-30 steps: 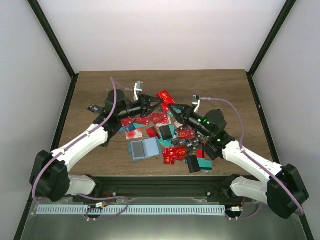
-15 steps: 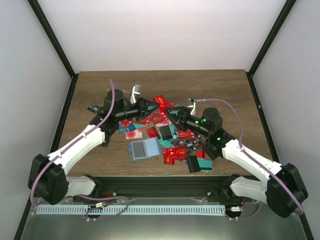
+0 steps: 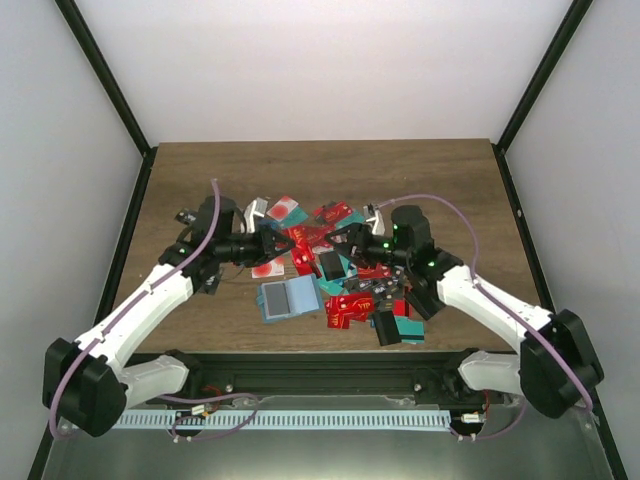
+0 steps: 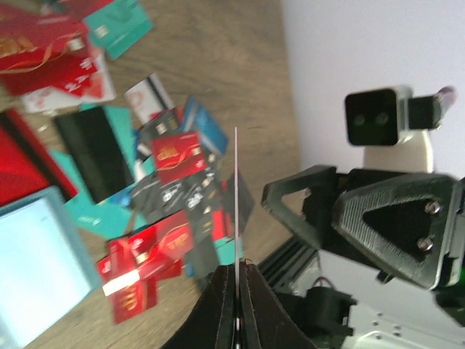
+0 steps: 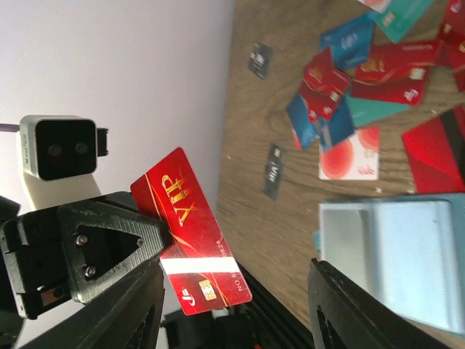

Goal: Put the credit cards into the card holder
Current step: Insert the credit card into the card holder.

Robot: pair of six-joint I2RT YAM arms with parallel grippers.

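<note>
My left gripper [image 3: 283, 244] is shut on a red VIP credit card [image 5: 192, 234], holding it by one edge above the table. In the left wrist view that card [image 4: 236, 196] shows edge-on as a thin line rising from between the closed fingertips [image 4: 227, 291]. Facing it, my right gripper [image 3: 337, 239] is open with nothing between its fingers [image 5: 138, 313]. The card holder [image 3: 288, 298], pale teal-blue, lies open on the table in front of both grippers and also shows in the right wrist view [image 5: 396, 254]. More credit cards [image 3: 352, 300], mostly red, lie scattered around it.
Flat black cards [image 3: 386, 328] lie among the cards at the near right, another [image 3: 331, 263] in the middle of the pile. Small dark cards [image 5: 272, 171] lie apart on the wood to the left. The black frame rail [image 3: 320, 358] runs along the near edge.
The right gripper opened and let go of the red card. The left gripper kept it and drew back to the left and nearer. The right gripper also moved down.
</note>
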